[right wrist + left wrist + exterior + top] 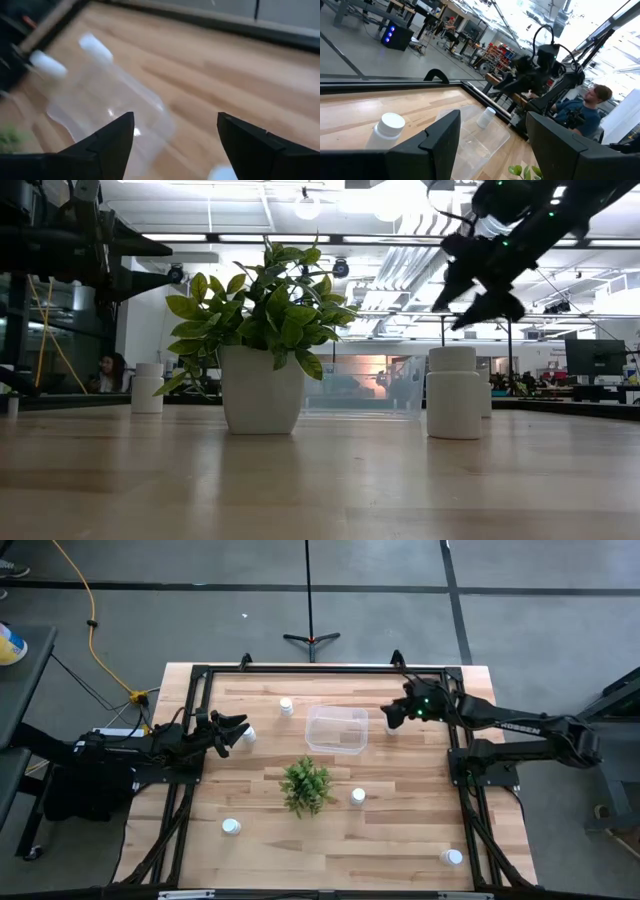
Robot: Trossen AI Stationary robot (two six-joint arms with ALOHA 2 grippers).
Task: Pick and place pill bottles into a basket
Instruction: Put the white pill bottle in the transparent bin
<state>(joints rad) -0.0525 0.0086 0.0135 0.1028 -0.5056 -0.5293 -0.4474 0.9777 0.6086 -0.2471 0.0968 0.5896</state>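
The right pincer (392, 716) is held wide and empty above a pill bottle (391, 726) beside the clear basket (336, 729). The bottle could be tipped if one finger is lowered onto its cap. The left pincer (238, 730), also wide, is poised near another bottle (248, 735) on the bench (400, 830).

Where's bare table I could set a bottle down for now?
The near strip between the bottle front-left and the bottle front-right is bare. So is the right side beyond the plant. Around the bin it's crowded: both hands and bottles close by.
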